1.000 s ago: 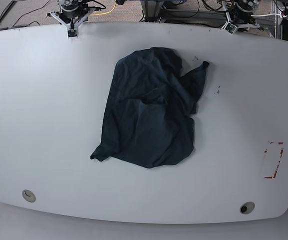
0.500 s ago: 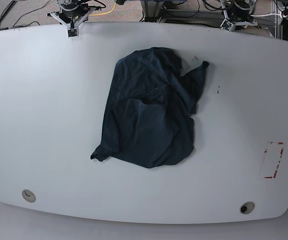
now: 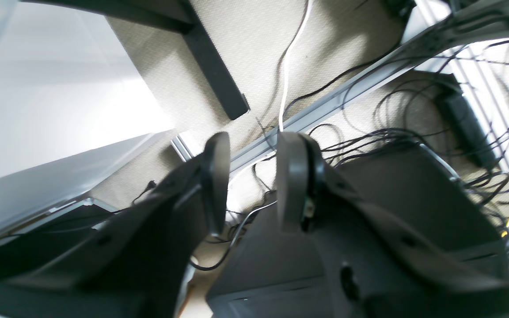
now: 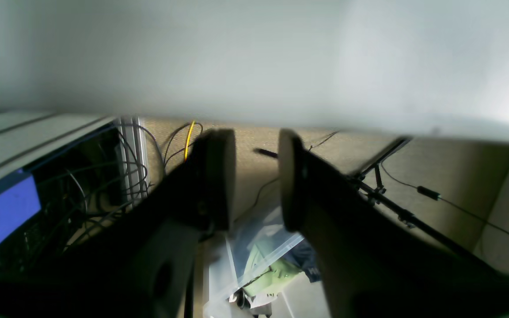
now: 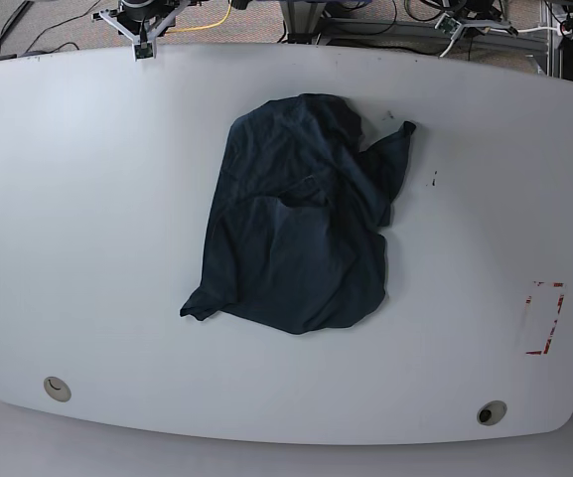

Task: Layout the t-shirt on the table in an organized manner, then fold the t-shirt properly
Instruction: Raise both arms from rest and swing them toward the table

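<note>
The t-shirt (image 5: 294, 224) lies crumpled in a heap around the middle of the table (image 5: 87, 219), dark navy, wrinkled, 1 sleeve poking out toward the far right; no print, logo or label shows on the fabric, nothing there to read. Both arms sit at the far edge, well apart from the garment; the left gripper (image 3: 252, 176) shows in its wrist view with jaws parted by a narrow gap, nothing between them, only floor and cables (image 3: 369, 137) beyond. The right gripper (image 4: 254, 176) looks much the same; a slim gap between its 2 fingers, pinching nothing, the pale top surface of the tabletop blurred above it. Down below it, a clear plastic bin (image 4: 259, 251) with something green inside; a bit of white lettering on a dark patch there, too small to read. On the table, a red tape rectangle (image 5: 542, 318) near the right edge; 2 round grommet holes (image 5: 58, 389) along the near side.
</note>
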### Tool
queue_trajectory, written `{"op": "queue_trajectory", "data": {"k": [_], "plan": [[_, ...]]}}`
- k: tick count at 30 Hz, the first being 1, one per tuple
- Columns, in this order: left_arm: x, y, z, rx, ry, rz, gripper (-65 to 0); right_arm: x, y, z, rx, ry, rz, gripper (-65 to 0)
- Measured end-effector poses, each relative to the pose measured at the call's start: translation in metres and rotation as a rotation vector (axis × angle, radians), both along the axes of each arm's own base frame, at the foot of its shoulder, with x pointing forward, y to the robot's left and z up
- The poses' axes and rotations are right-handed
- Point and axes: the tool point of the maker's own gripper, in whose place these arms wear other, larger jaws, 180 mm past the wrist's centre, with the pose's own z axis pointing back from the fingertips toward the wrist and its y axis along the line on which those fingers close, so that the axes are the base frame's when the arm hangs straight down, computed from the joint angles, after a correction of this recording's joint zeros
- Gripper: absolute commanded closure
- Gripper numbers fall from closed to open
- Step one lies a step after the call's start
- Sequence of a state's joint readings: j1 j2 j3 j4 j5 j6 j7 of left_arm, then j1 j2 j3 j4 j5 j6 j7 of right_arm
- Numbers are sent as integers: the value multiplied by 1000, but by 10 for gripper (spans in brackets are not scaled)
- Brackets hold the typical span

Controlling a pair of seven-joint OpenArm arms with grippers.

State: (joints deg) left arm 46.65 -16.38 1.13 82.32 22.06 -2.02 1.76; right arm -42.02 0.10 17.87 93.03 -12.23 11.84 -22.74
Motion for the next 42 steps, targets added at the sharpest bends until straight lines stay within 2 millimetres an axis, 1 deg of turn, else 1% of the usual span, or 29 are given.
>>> {"op": "queue_trajectory", "data": {"k": [5, 9, 15, 21, 24, 26, 30, 36, 39, 42], "plan": [[-5, -8, 8, -18, -7, -5, -161, -12, 1, 4, -2, 13, 1, -163], [-16, -11, 13, -23, 7, -10, -161, -24, 5, 7, 4, 31, -4, -163], [-22, -12, 30, -25, -4, -11, -160, -36, 12, 21, 14, 37, 21, -162], [-18, -4, 49, -6, -41, -5, -161, -41, 19, 38, 16, 22, 25, -162], [-19, -4, 58, -3, -52, -8, -161, -45, 30, 47, 49, 21, 45, -162], [-19, -4, 63, -1, -58, -9, -161, -50, 33, 52, 58, 25, 51, -162], [-19, -8, 72, -9, -66, -17, -161, -56, 31, 61, 44, 30, 54, -162], [-11, -12, 83, -53, -100, 25, -161, -59, 34, 74, 37, 22, 49, -162], [-10, -10, 88, -65, -110, 44, -160, -63, 36, 76, 42, 26, 46, -162], [-14, -5, 93, -52, -107, 47, -160, -68, 37, 77, 50, 39, 56, -162]]}}
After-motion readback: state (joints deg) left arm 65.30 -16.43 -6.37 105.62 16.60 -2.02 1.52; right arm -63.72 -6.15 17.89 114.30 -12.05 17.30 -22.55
